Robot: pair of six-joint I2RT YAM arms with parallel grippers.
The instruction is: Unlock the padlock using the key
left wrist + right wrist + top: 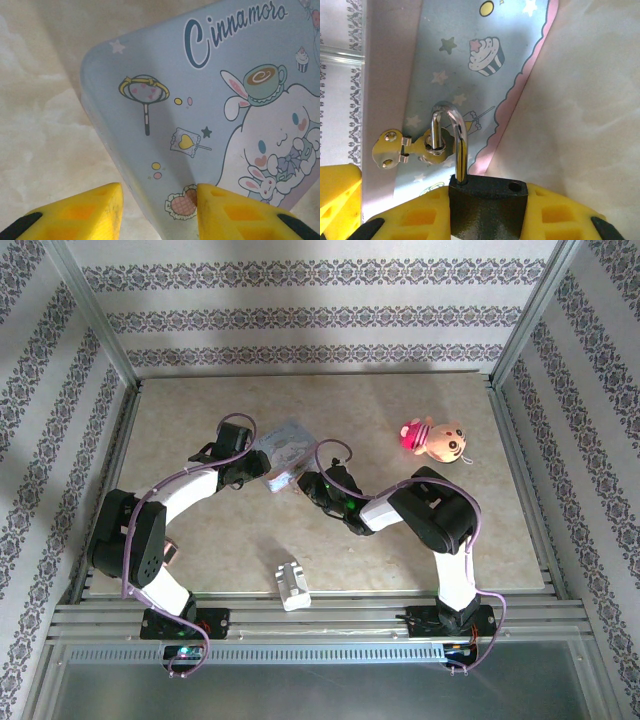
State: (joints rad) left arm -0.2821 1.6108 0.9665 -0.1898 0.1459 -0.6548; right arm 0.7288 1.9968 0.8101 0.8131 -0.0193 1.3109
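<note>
Padlock (pixel 487 202) clamped in R claw (pixel 487 215), shackle (pixel 461 135) thru tin hasp (pixel 390 149).

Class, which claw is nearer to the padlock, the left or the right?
Right. The right claw grips the padlock by its dark body. The left claw sits apart from it, at a corner of the pale blue tin the padlock hangs on.
</note>
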